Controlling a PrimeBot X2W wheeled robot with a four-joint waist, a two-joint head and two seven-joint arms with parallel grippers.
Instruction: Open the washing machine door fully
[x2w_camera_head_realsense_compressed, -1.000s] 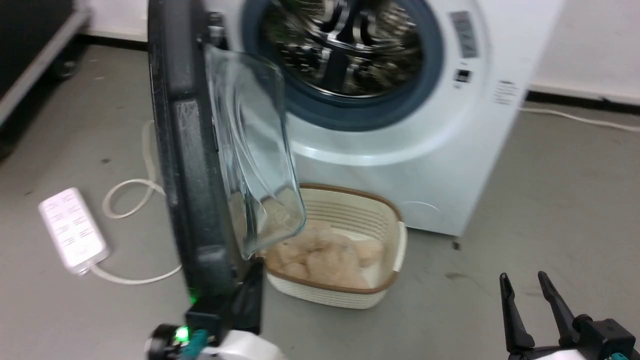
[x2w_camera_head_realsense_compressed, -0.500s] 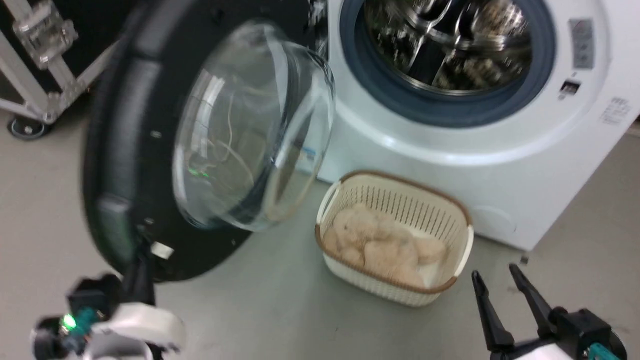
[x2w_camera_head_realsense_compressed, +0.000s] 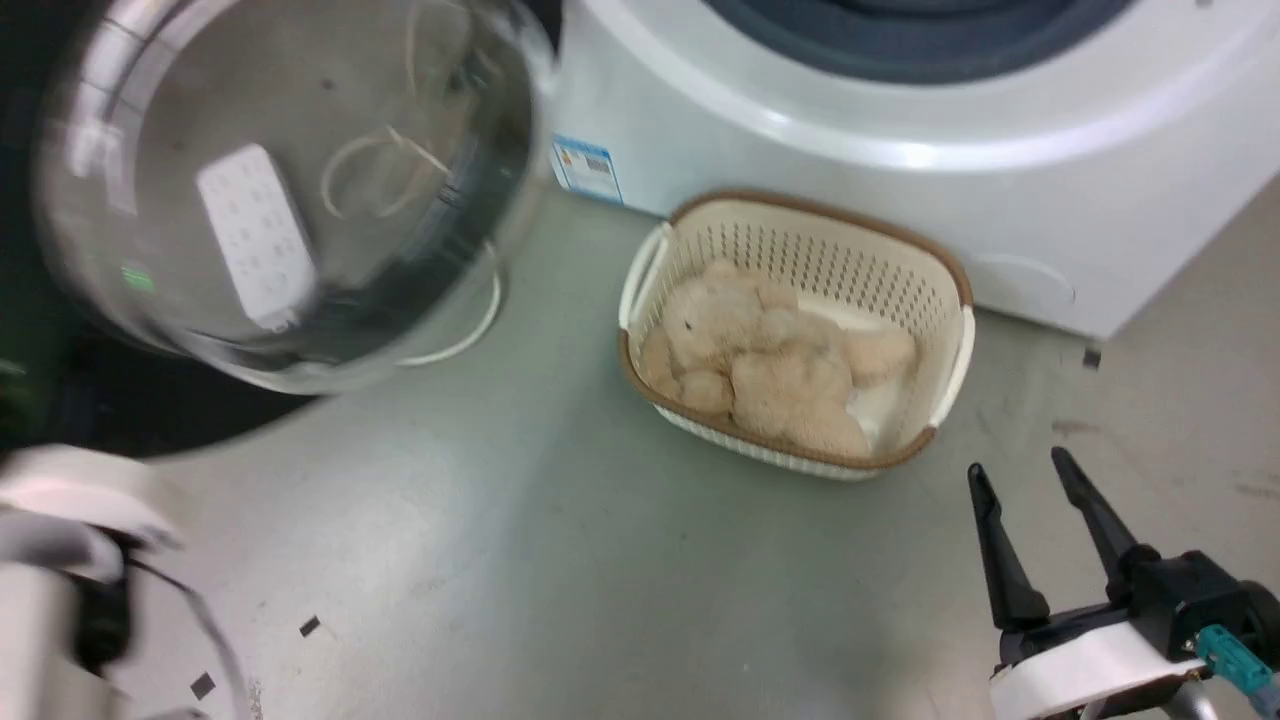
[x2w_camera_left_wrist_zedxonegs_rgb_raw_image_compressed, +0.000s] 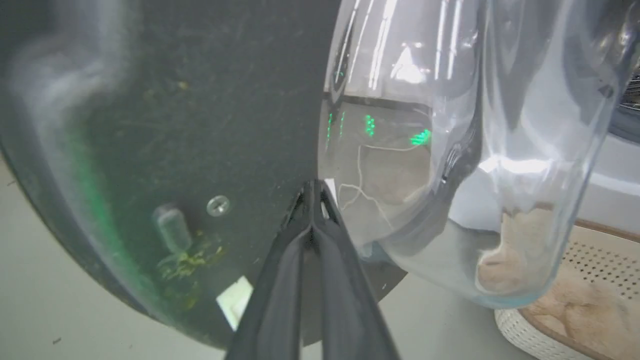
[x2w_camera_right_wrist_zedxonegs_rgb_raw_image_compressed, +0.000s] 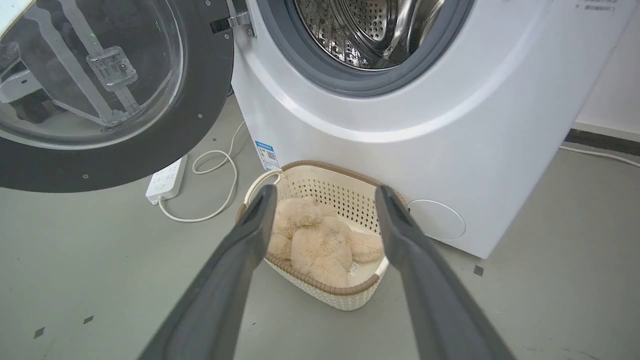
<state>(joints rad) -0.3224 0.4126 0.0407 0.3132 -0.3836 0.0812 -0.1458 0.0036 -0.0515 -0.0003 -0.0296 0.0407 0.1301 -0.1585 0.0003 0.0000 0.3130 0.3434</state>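
Observation:
The washing machine door (x2w_camera_right_wrist_zedxonegs_rgb_raw_image_compressed: 200, 115) stands swung far out to the left of the white machine (x2w_camera_right_wrist_zedxonegs_rgb_raw_image_compressed: 400, 115), held by a metal hinge (x2w_camera_right_wrist_zedxonegs_rgb_raw_image_compressed: 232, 22). Its black inner rim and clear glass bowl (x2w_camera_head_realsense_compressed: 290, 180) face me. My left gripper (x2w_camera_left_wrist_zedxonegs_rgb_raw_image_compressed: 312, 186) is shut with nothing between its fingers, and its tips rest against the black inner face of the door (x2w_camera_left_wrist_zedxonegs_rgb_raw_image_compressed: 175, 125), right beside the glass bowl (x2w_camera_left_wrist_zedxonegs_rgb_raw_image_compressed: 475, 150). My right gripper (x2w_camera_head_realsense_compressed: 1020, 480) hangs open at the lower right, clear of the door, with its fingers (x2w_camera_right_wrist_zedxonegs_rgb_raw_image_compressed: 250, 235) spread above the floor. The steel drum opening (x2w_camera_right_wrist_zedxonegs_rgb_raw_image_compressed: 365, 30) is uncovered.
A cream basket (x2w_camera_head_realsense_compressed: 945, 290) with a beige plush toy (x2w_camera_head_realsense_compressed: 780, 360) sits on the floor before the machine. A white power strip (x2w_camera_right_wrist_zedxonegs_rgb_raw_image_compressed: 167, 180) and its looped cable (x2w_camera_right_wrist_zedxonegs_rgb_raw_image_compressed: 220, 170) lie under the door. Grey floor stretches in front.
The door has swung from edge-on to wide open, with my left arm following it out to the left. The head camera has tilted down and shifted. The right gripper stays open.

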